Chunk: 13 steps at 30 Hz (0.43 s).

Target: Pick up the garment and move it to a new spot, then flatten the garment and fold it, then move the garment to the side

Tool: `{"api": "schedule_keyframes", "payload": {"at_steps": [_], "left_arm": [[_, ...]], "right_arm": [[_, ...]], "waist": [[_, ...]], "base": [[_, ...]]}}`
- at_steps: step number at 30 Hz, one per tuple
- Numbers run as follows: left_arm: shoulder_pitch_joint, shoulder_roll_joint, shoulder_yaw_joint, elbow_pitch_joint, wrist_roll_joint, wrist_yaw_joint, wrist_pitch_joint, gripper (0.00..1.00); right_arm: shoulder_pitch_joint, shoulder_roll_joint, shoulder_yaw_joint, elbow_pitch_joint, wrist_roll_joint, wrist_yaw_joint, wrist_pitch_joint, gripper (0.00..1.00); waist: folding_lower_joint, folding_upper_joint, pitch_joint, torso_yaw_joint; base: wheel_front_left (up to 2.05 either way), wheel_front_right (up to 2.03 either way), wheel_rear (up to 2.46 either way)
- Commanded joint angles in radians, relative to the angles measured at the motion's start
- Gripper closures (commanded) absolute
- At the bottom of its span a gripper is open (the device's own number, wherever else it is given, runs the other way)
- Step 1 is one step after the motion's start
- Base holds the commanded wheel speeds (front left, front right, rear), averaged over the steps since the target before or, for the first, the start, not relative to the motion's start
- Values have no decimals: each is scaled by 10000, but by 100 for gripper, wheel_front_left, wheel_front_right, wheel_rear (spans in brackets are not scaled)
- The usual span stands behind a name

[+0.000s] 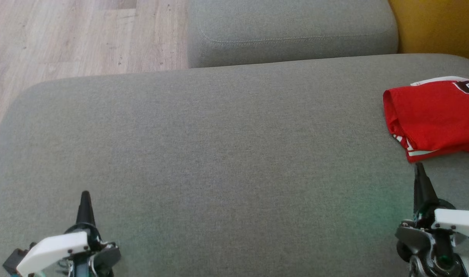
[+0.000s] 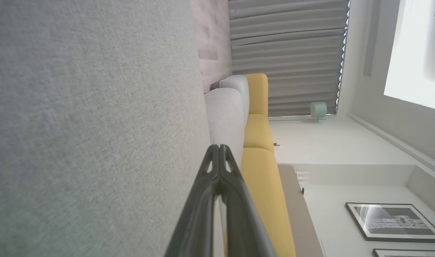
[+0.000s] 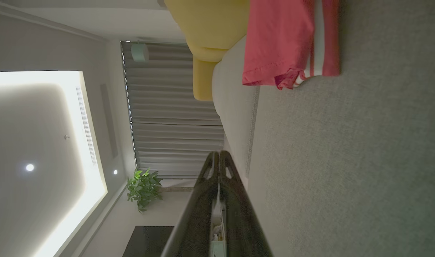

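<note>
Our left gripper [image 1: 85,194] and right gripper [image 1: 419,166] are pressed together, empty, above the grey sofa seat [image 1: 219,154]; the folded red garment [image 1: 430,115] lies just beyond our right one.

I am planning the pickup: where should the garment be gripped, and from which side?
Likely the near corner of the garment, where striped edges stick out. Come from the robot's side with the right gripper, shut just before it. The left edge is a rounded fold.

Grey seat [image 1: 219,154] is viewed from above by head cam, facing fwd/down. Wrist cams are held low & close over it, rolled sideways. Garment [image 1: 434,115] is shared by head & R wrist views; curtain [image 2: 285,57] by both wrists.
</note>
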Motion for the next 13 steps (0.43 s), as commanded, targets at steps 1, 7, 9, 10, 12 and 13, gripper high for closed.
{"api": "schedule_keyframes", "payload": {"at_steps": [1, 7, 9, 10, 12, 13], "left_arm": [[-596, 131, 416, -257, -286, -128, 73, 100], [-686, 118, 520, -212, -687, -192, 192, 100], [-687, 111, 530, -212, -679, -192, 200, 100], [-687, 108, 534, -212, -675, -192, 204, 100], [-688, 101, 544, -211, -667, -192, 211, 100], [-688, 101, 544, -211, -667, -192, 211, 100]], "right_arm": [[-549, -73, 100, -304, 324, -7, 117, 100], [-625, -57, 4, -288, 715, -7, 232, 100], [-626, -51, -5, -288, 708, -7, 239, 100], [-626, -48, -9, -287, 705, -7, 242, 100], [-627, -42, -17, -287, 698, -7, 248, 100], [-627, -42, -17, -287, 698, -7, 248, 100]], "waist": [[0, 0, 3, -3], [0, 0, 10, -11], [0, 0, 10, -11], [0, 0, 10, -11], [0, 0, 10, -11], [0, 0, 10, -11]], "base": [[0, 0, 0], [0, 0, 0], [0, 0, 0], [0, 0, 0], [0, 0, 0], [0, 0, 0]]}}
